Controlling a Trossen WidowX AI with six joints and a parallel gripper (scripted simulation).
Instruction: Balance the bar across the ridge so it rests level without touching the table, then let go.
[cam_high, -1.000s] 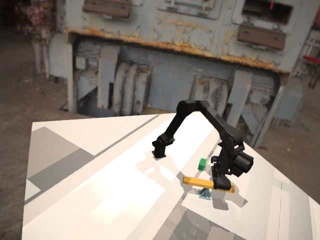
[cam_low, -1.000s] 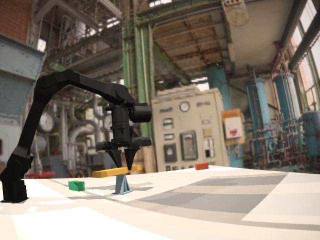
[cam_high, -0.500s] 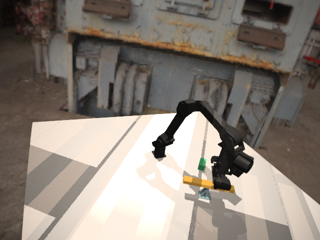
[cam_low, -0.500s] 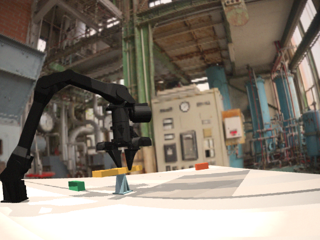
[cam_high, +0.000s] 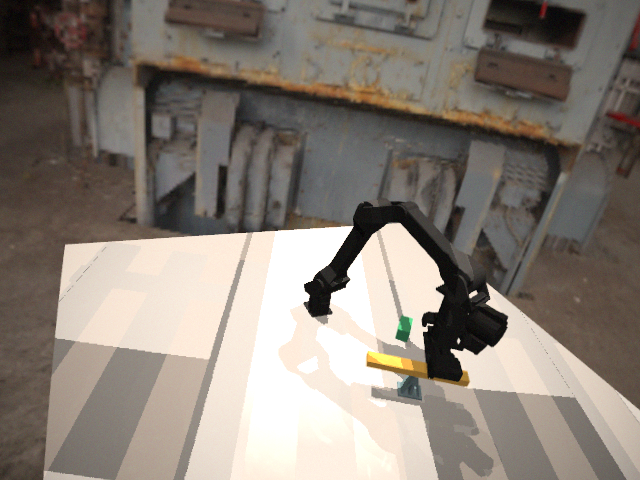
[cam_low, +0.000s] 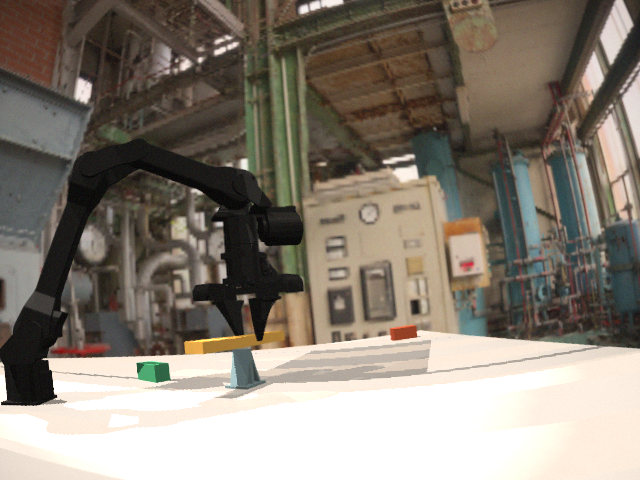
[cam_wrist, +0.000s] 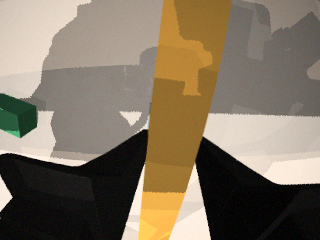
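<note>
Exterior view had the pincer (cam_high: 445, 376) (cam_low: 250, 335) (cam_wrist: 172, 139) clamped on the yellow bar (cam_high: 395, 363) (cam_low: 217, 344) (cam_wrist: 184, 90), poised right over the blue-gray ridge stand (cam_high: 409, 388) (cam_low: 244, 369)! Down at eight o'clock from the pincer, a green block (cam_high: 404, 328) (cam_low: 153, 371) (cam_wrist: 19, 116) sat on the surface (cam_high: 155, 299) (cam_low: 413, 413).

yellow bar (cam_high: 395, 363) (cam_low: 217, 344) (cam_wrist: 185, 100), long and square-edged, above the blue-grey ridge (cam_high: 409, 388) (cam_low: 244, 369), clear of the table (cam_high: 155, 289) (cam_low: 465, 413) (cam_wrist: 250, 142)

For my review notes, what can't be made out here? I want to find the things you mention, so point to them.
- Whether the yellow bar (cam_high: 397, 363) (cam_low: 217, 343) (cam_wrist: 185, 100) touches the ridge's top: exterior, too fine to tell.
- The ridge (cam_high: 408, 388) (cam_low: 244, 369): wrist, mostly behind the bar.
- The bar's far end: wrist, cut off by the upper edge.
</note>
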